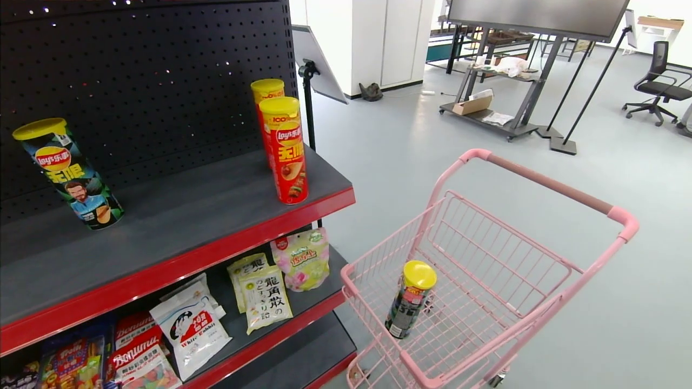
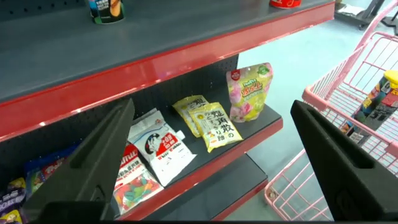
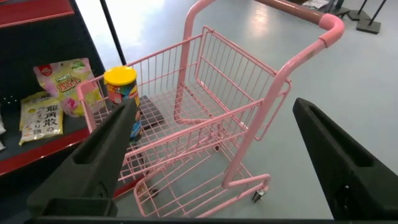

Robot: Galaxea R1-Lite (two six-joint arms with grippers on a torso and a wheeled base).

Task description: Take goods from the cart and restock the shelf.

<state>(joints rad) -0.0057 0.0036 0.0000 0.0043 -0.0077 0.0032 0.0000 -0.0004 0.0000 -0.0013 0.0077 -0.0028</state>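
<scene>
My left claw (image 2: 211, 106) is wide apart and holds nothing. It hangs in front of the lower board of the shelf (image 1: 178, 216), where the snack bags (image 2: 211, 121) lie. My right claw (image 3: 214, 106) is wide apart too, with nothing in it. It hangs in front of the pink cart (image 3: 273, 81).

The thing to fetch is a can (image 1: 411, 305) with a yellow lid. It stands upright on the cart floor, in the corner nearest the shelf, very close to the wire wall. The top board of the shelf has two red cans (image 1: 285, 156) near its end and a dark can (image 1: 67, 173) farther along. There is lots of bare room between them.

I think the grab has not started yet. Here is what could go wrong:

- The can sits close to the wires, so one of my fingers could hit the wall and not fit around it.
- The cart has wheels, so a bump could make it roll away.
- The can is tall and round, so a push from the side could knock it over.
- A loose squeeze could let the can slip.
- Up on the shelf, a careless swing could topple the red cans.
</scene>
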